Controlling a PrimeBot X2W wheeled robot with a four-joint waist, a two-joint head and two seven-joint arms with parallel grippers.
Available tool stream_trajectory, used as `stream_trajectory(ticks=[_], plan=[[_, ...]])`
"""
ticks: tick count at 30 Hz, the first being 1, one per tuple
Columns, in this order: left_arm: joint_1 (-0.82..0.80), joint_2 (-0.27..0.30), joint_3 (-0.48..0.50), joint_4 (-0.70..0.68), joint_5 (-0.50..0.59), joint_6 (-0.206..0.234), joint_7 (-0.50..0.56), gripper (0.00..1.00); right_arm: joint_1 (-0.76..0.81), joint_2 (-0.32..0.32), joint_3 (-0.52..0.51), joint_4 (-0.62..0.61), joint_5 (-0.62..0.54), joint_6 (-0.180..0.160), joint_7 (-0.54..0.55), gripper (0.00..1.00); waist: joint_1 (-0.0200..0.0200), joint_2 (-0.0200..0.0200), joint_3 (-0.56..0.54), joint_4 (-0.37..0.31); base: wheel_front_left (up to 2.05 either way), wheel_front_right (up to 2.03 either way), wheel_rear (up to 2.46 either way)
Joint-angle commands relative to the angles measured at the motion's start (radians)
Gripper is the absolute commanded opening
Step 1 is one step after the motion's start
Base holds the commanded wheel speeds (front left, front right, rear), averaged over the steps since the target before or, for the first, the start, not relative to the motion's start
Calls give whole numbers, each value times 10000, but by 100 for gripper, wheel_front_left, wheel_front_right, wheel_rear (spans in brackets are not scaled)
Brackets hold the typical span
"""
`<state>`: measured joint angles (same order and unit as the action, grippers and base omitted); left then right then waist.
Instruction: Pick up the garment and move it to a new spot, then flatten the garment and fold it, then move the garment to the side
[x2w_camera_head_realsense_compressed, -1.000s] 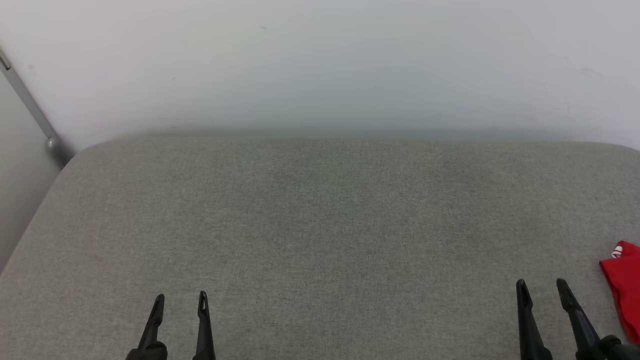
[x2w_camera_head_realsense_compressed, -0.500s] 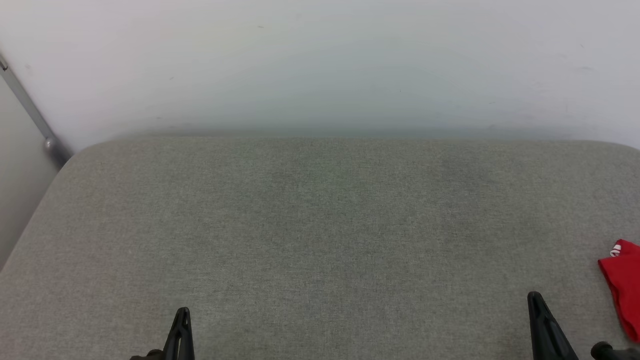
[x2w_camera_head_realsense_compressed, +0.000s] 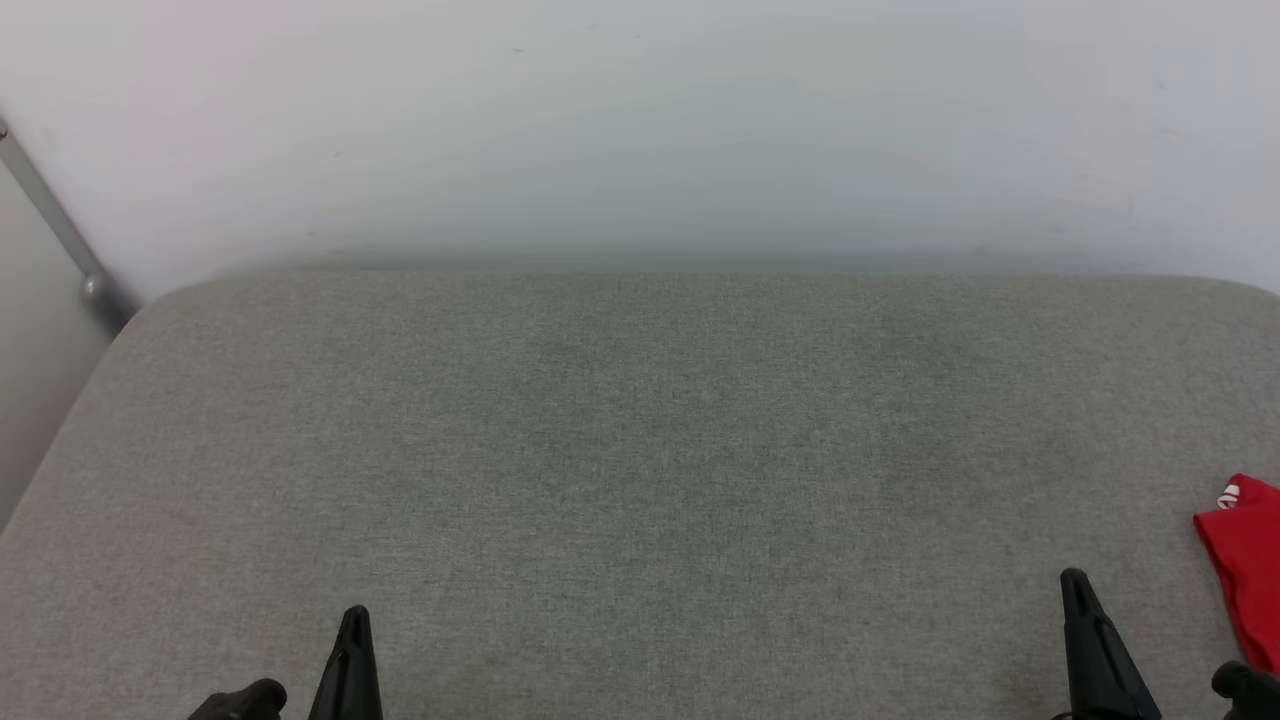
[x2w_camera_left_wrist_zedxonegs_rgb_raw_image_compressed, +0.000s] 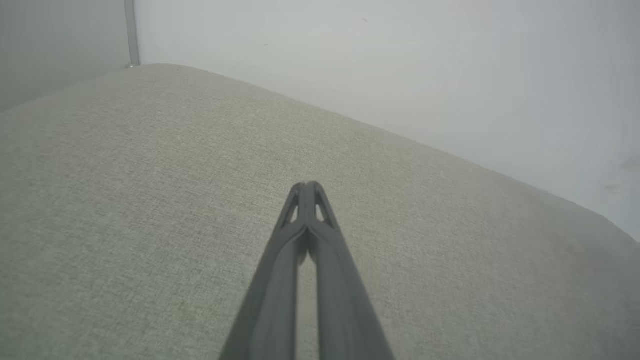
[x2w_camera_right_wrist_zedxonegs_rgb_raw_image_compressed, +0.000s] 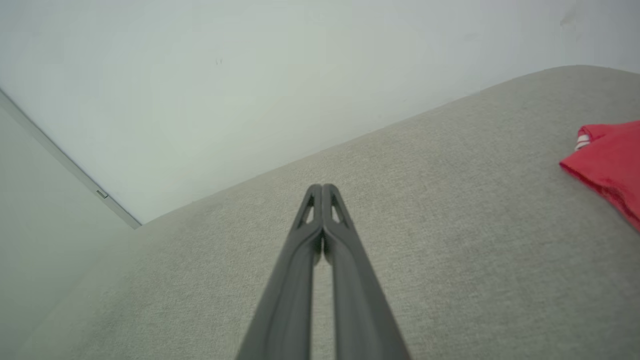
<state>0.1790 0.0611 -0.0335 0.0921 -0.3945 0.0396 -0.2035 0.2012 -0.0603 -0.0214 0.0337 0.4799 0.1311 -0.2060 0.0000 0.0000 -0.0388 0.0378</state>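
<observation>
Item: one red soft-cloth garment (x2w_camera_head_realsense_compressed: 1245, 575), folded in layers, with a small patch of red-and-white stripe trim at its far corner. It lies loose on the far right margin of the grey woven-fabric cushion (x2w_camera_head_realsense_compressed: 640, 450), cut off by the head view's right border. Lettering, brand or label: none readable on the part seen; the right wrist view gives the same red cloth (x2w_camera_right_wrist_zedxonegs_rgb_raw_image_compressed: 607, 162) and stripe, no text. Nearest to it, over the cushion's near right part, is the black two-fingered right gripper (x2w_camera_head_realsense_compressed: 1073, 582), fingers pressed tip to tip, empty, apart from the cloth. Over the cushion's near left part, the matching left gripper (x2w_camera_head_realsense_compressed: 354, 612) is likewise pinched together on nothing. Behind the cushion stands a plain pale wall (x2w_camera_head_realsense_compressed: 640, 130); off its far left corner, a slanted grey metal strip (x2w_camera_head_realsense_compressed: 60, 235). Hazards, as judged: a reach with fingers unopened would merely shove the cloth toward the cushion's right edge; a pinch of one loose layer may let the bundle trail or slip.
</observation>
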Motion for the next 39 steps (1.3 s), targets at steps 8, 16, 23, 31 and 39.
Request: stream_trajectory(ticks=[8, 16, 23, 31, 39], plan=[[-595, 151, 76, 118, -1784, -278, 317, 0, -617, -162, -5, 161, 1688, -1, 323, 0, 0, 0, 32, -29, 0, 0, 0], [-879, 193, 142, 289, -3115, -454, 579, 0, -926, -204, -24, 388, 2917, -2, 592, 0, 0, 0, 63, -57, 0, 0, 0], [-1096, 221, 212, 406, -4170, -595, 794, 0, -1169, -228, -50, 562, 3900, -2, 820, 0, 0, 0, 90, -81, 0, 0, 0], [-1335, 244, 292, 535, -5284, -746, 1035, 0, -1425, -245, -88, 760, 4928, -2, 1071, 0, 0, 0, 121, -108, 0, 0, 0], [-1562, 256, 370, 662, -6308, -875, 1267, 0, -1655, -255, -130, 942, 5878, -2, 1301, 0, 0, 0, 152, -136, 0, 0, 0]])
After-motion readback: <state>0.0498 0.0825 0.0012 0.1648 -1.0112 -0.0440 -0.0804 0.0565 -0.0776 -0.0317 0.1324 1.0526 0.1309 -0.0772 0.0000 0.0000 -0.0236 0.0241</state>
